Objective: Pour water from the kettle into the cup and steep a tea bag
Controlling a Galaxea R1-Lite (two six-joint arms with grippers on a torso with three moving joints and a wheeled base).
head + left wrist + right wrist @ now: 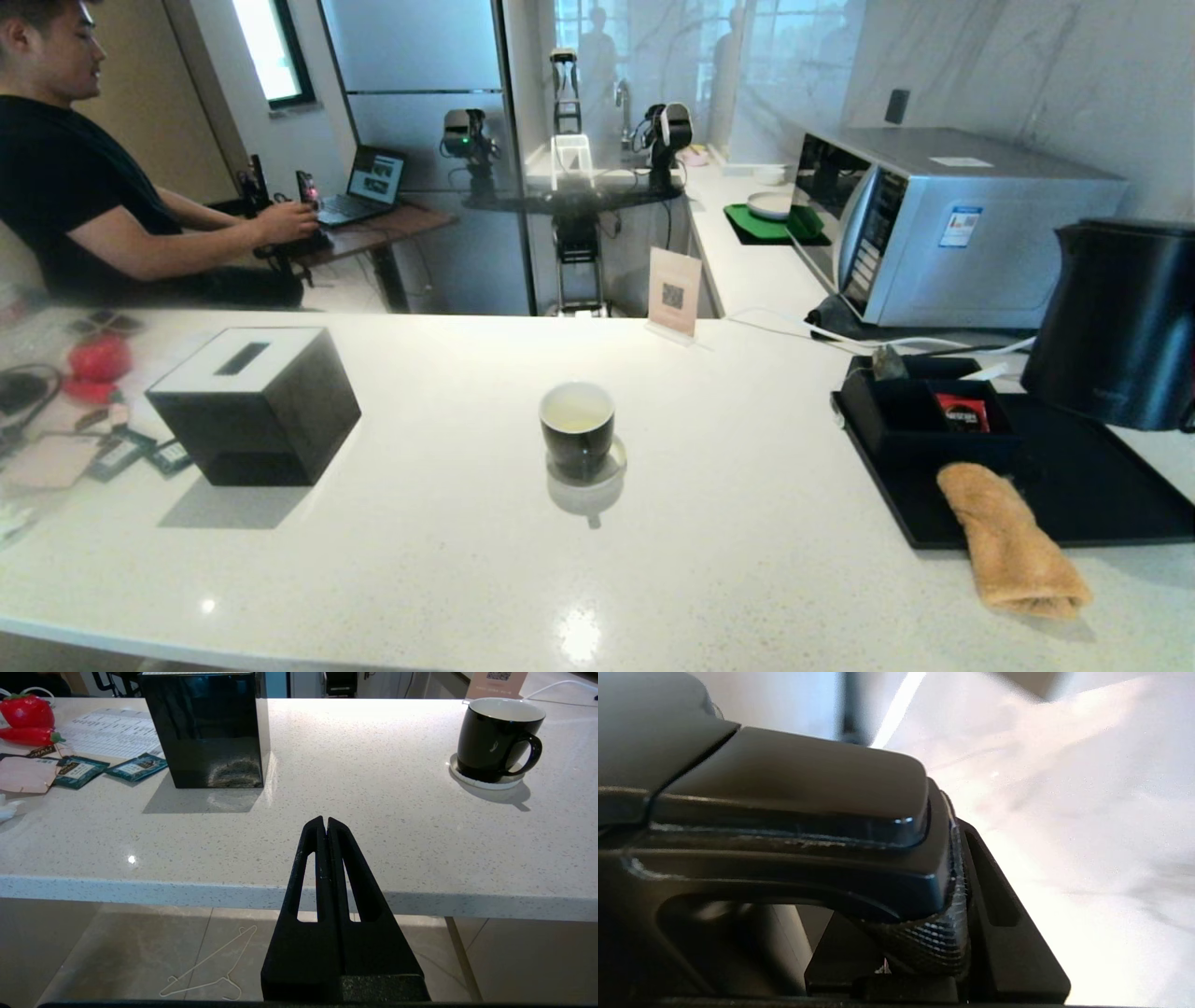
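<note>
- My right gripper [957, 914] clamps the loop handle of the tall matte black kettle [1116, 322], at the black tray's [1102, 495] far right; a slipping handle would spill it.
- The glossy black cup [577, 429] mid-surface already holds faintly yellowish water [577, 417]; more could overflow.
- My left gripper [325, 826], fingers pressed together, waits off the surface's near edge.

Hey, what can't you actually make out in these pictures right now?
Head view: the frame's right edge cuts off the kettle; its handle is out of sight.
Right wrist view: the kettle handle, clamped in the right end effector, fills the frame and hides the cup.
Left wrist view, behind the shut left end effector: the cup's own wall hides the water.
</note>
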